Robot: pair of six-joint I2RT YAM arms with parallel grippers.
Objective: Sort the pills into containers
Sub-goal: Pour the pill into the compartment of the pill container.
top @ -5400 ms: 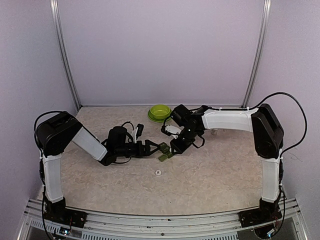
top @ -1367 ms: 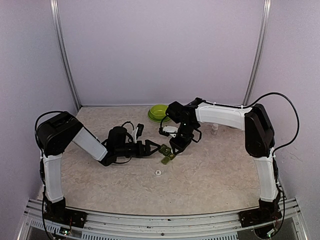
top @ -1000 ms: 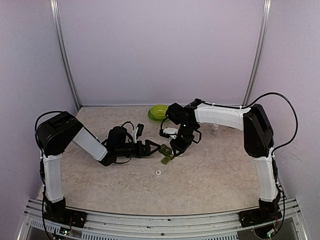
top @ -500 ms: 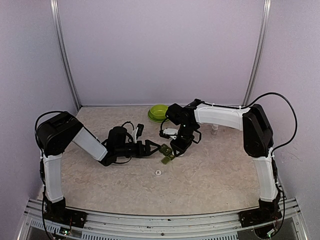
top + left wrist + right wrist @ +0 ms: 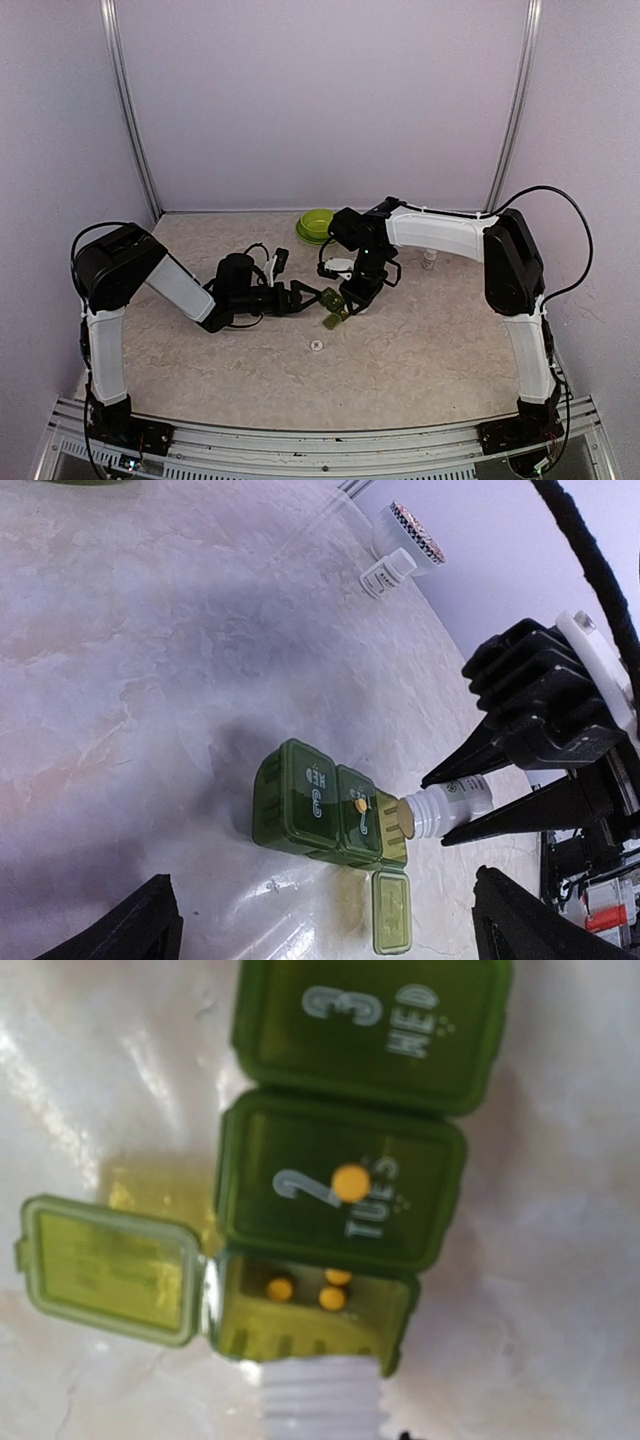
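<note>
Pills (image 5: 322, 1291), three yellow ones, sit in the pill box's (image 5: 325, 806) open end compartment, at mid-desk (image 5: 430, 345). A fourth rests on the TUE lid (image 5: 345, 1185). At that compartment's rim the right claw (image 5: 350, 298) clamps a tipped white bottle (image 5: 452, 805). The left claw (image 5: 312, 297) gapes beside the box.

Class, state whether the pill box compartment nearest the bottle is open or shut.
Open: its lid lies flipped aside; three yellow pills show inside.

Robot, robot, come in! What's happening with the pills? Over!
Left end effector open, empty. Right end effector shut on bottle, tipped into pill box. Three pills in open compartment; one stray pill on middle lid.
</note>
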